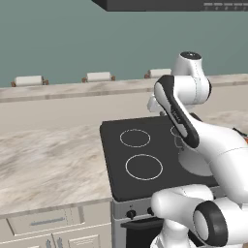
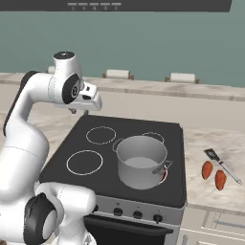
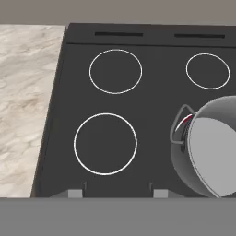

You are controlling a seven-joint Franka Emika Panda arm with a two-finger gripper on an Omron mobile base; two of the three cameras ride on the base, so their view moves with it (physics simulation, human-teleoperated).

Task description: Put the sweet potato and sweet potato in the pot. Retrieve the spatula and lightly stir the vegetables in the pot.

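The gripper [image 2: 79, 111] hung high above the front left of the stovetop [image 2: 72, 143], well apart from everything the task needed; in the hand view its two finger tips [image 3: 76, 192] stood far apart with only black glass between them, so the claw was wide and held nothing.

The pot [image 2: 141, 162] sat on the front right burner, and its inside looked empty; the two sweet potatoes, one [image 2: 206, 170] just beside the other [image 2: 220, 180], lay on the counter [image 2: 210, 143] to the right of the stove; the spatula [image 2: 222, 165] lay just beside them, its black head toward the wall and its thin handle running out past the nearer tuber.

By that layout no part of the job was done, and the first reach had to cross the whole cooktop; the likeliest trouble was the arm sweeping low over the pot and clipping its rim or a loop handle [image 3: 179, 124], which could shove it off the burner.

The tubers were small, rounded and close together; a grasp placed off centre might squeeze one out sideways, roll it into its twin, or nudge the spatula toward the counter edge; a claw coming down between them could catch both, or pinch the slender handle instead.
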